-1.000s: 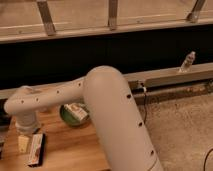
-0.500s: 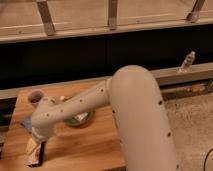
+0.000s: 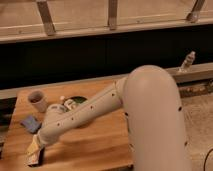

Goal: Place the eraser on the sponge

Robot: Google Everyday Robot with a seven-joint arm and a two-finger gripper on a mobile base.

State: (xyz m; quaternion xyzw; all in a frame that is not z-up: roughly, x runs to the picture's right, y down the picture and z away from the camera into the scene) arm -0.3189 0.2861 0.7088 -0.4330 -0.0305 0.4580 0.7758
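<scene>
The jaws of the gripper (image 3: 37,148) are standing wide, hanging right over the eraser (image 3: 34,158) at the front-left corner of the worktop (image 3: 100,146); whether they are touching it I cannot tell. The eraser is lying apart from the sponge (image 3: 31,123), which is sitting just behind it, near the cup (image 3: 37,100). The arm (image 3: 80,117) is slanting low, probably lining up for a grasp. A second ago it was about as low; since then it has mainly shifted over the worktop.

Matt plastic over warm wood
Arm (image 3: 150,115) in a smooth off-white shell, its tool (image 3: 40,146) low at the front-left corner above the pale-topped eraser (image 3: 33,156); grained wooden surface (image 3: 95,150); soft matt blue-grey sponge (image 3: 31,123).
</scene>
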